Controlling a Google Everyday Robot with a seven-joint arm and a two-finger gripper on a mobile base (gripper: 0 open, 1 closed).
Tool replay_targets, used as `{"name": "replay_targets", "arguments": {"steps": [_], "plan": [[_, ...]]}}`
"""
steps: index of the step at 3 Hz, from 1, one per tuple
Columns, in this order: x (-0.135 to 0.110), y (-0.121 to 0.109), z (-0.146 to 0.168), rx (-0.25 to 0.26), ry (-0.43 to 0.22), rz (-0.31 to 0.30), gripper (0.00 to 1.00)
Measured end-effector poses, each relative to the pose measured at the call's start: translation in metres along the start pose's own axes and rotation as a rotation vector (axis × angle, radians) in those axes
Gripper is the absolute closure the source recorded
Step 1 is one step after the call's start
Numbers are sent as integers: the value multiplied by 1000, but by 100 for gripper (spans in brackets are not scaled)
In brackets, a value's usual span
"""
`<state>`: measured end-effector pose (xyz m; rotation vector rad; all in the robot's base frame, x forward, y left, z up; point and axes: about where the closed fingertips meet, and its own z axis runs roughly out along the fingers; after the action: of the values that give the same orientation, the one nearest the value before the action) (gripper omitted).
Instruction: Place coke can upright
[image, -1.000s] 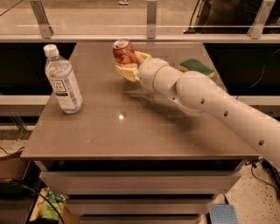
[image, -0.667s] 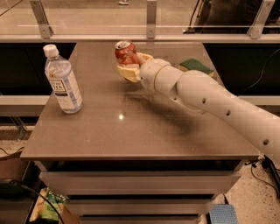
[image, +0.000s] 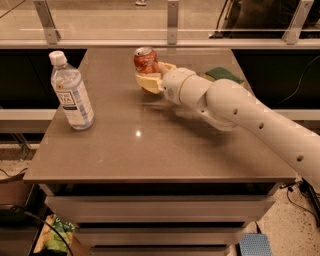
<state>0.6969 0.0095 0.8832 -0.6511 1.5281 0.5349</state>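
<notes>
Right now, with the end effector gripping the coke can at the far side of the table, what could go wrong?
1. The end effector grips the coke can low. I cannot tell whether its base sits flat on the table, so it might topple on release.
2. The green object lies close beside the arm, so pulling back could brush it.

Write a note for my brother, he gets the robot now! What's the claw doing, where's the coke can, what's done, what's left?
The gripper is at the far middle of the table, closed around the lower part of the coke can.
It is roughly upright, silver top up; I cannot tell if its base touches the table.
The water bottle stands at the left.
Done: can grasped, top up.
Left: set it down, open the gripper, pull away.
</notes>
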Motion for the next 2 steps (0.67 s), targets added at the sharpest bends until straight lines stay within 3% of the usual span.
{"name": "replay_targets", "arguments": {"steps": [2], "plan": [[16, -4, -3, -13, 12, 68, 100]]}}
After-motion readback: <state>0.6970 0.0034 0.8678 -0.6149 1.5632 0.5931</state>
